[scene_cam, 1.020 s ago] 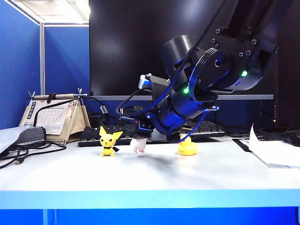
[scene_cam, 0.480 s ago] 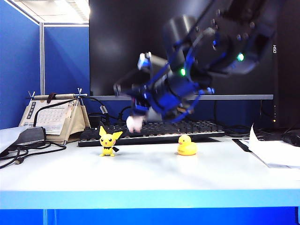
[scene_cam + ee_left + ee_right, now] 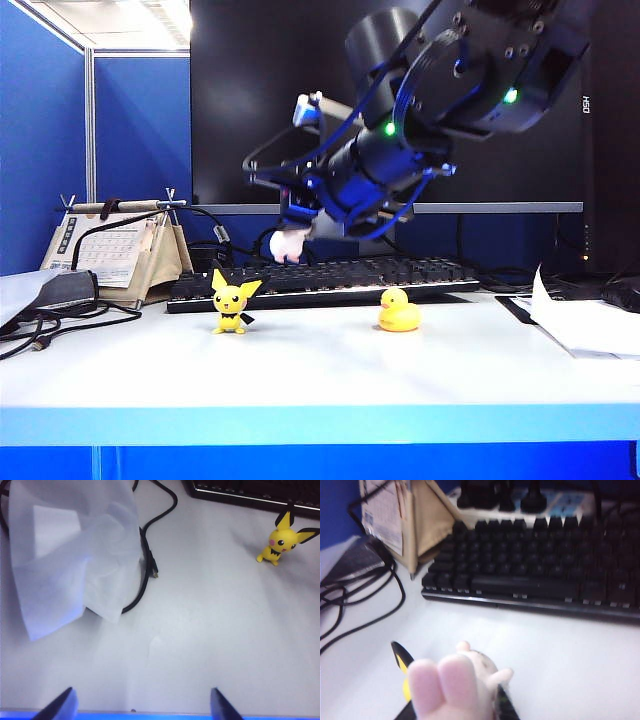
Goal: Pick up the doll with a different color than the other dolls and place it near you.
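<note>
Pink-white rabbit doll [image 3: 288, 245]: is being held in the air by the right gripper [image 3: 296, 232], well above the white table [image 3: 320, 380], in front of the black keyboard [image 3: 330, 280] as the exterior view shows it (its ears are filling the near foreground of the right wrist view [image 3: 452, 685]).

Right gripper: is being kept partly closed around the doll, its dark fingers [image 3: 504, 707] being seen pressed against the doll's side; the arm is being reached in from the right of the exterior view, across the middle.

Left gripper [image 3: 140, 707]: is being held just above the near edge of the table with its two fingertips [image 3: 62, 706] spread wide apart and nothing between them.

Yellow pointy-eared figure [image 3: 232, 300]: is being left standing on the table, below and slightly left of the raised doll (also seen in the left wrist view [image 3: 284, 539]).

Yellow duck [image 3: 399, 311]: is being left sitting on the table, to the right of the pointy-eared figure and well apart from it.

Desk calendar [image 3: 120, 250]: is being seen standing at the far left, beside the keyboard.

Crumpled white sheet [image 3: 70, 550]: is being seen lying over a black cable [image 3: 150, 555] on the table.
</note>
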Controlling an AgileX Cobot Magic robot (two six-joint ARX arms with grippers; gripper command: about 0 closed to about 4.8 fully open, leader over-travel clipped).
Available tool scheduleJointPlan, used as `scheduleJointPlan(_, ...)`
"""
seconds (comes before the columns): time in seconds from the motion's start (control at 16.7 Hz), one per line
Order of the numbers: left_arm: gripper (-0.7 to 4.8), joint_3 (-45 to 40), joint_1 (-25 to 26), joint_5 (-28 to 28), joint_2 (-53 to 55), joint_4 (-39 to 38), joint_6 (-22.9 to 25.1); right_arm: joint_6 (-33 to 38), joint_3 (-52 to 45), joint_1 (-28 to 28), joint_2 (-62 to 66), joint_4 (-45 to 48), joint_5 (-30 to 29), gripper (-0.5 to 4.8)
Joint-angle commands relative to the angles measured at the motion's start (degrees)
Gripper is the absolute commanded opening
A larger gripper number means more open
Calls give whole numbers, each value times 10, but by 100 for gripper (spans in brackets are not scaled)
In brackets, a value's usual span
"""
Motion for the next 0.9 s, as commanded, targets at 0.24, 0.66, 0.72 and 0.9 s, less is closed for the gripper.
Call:
scheduleJointPlan(0.24,350,1,0,-2,0,4,0,-5,3,-3,-28,-34,2,-1)
scheduleJointPlan(0.66,350,1,0,-2,0,3,0,-5,3,-2,-51,-83,0,-1)
scheduleJointPlan(0.72,350,1,0,-2,0,3,0,-5,3,-1,-57,-95,0,-1)
scheduleJointPlan(0.9,350,1,0,-2,0,3,0,-5,3,5,-69,-101,0,-1)
